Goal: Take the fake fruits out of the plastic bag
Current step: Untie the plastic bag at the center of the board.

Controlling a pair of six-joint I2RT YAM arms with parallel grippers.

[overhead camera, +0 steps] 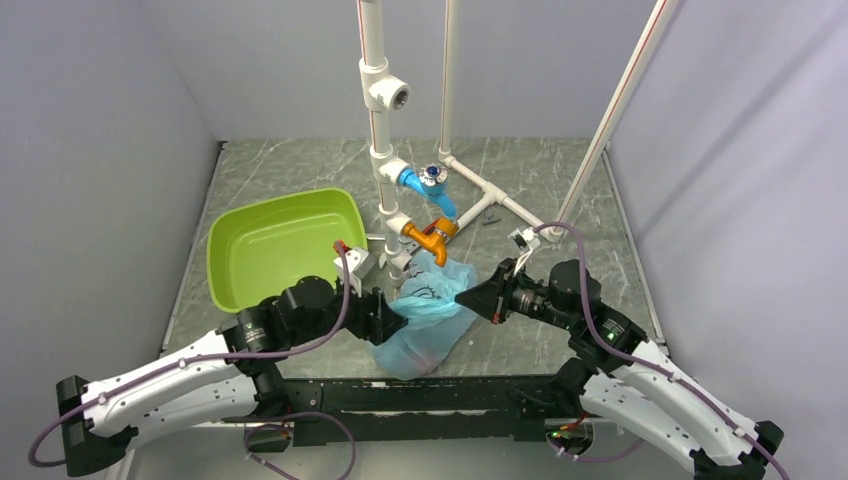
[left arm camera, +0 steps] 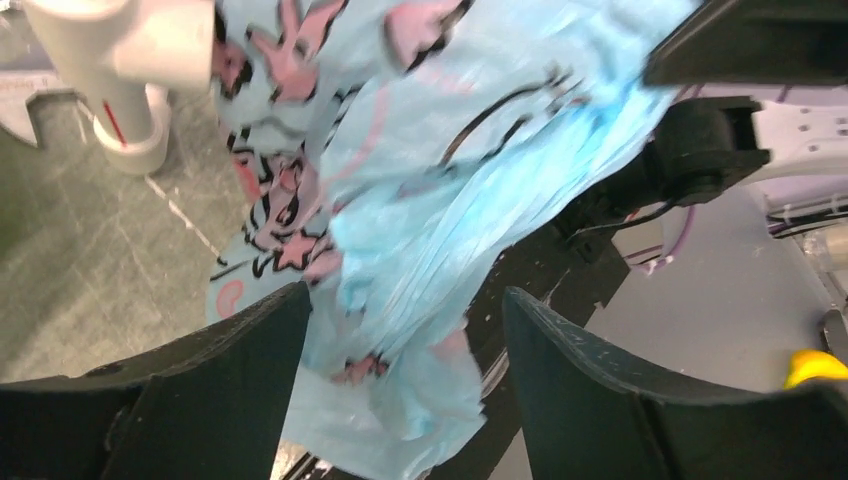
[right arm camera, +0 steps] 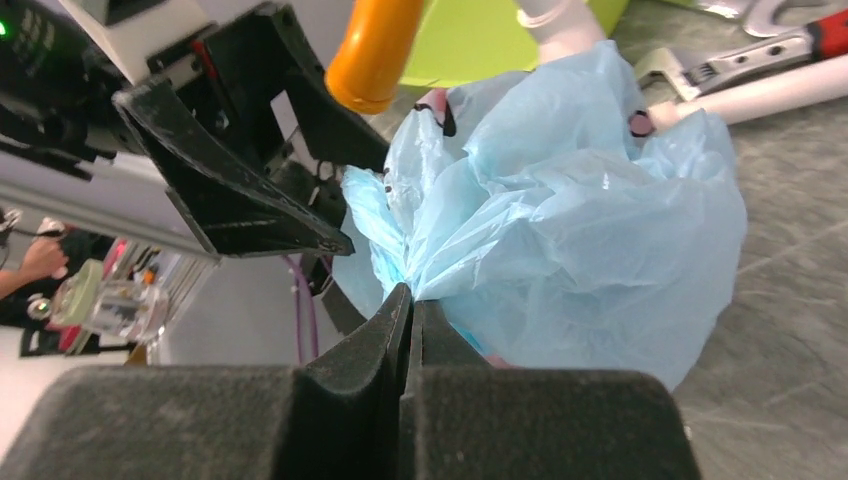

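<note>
The light-blue plastic bag (overhead camera: 432,322) with pink-and-black motifs hangs bunched between my two grippers, near the table's front edge. My right gripper (overhead camera: 466,298) is shut on a gathered fold of the bag (right arm camera: 580,220); its fingertips (right arm camera: 412,295) pinch the plastic. My left gripper (overhead camera: 396,322) is open, its black fingers (left arm camera: 240,350) standing either side of the hanging bag (left arm camera: 420,200) without closing on it. The left gripper's fingers (right arm camera: 230,190) also show in the right wrist view, just left of the bag. The grapes and the green fruit are hidden; no fruit shows in any view.
A lime-green tub (overhead camera: 280,245) stands behind the left arm. A white pipe frame (overhead camera: 380,150) with a blue valve (overhead camera: 430,185) and an orange valve (overhead camera: 432,236) rises right behind the bag. A wrench (right arm camera: 760,50) lies by the pipe foot.
</note>
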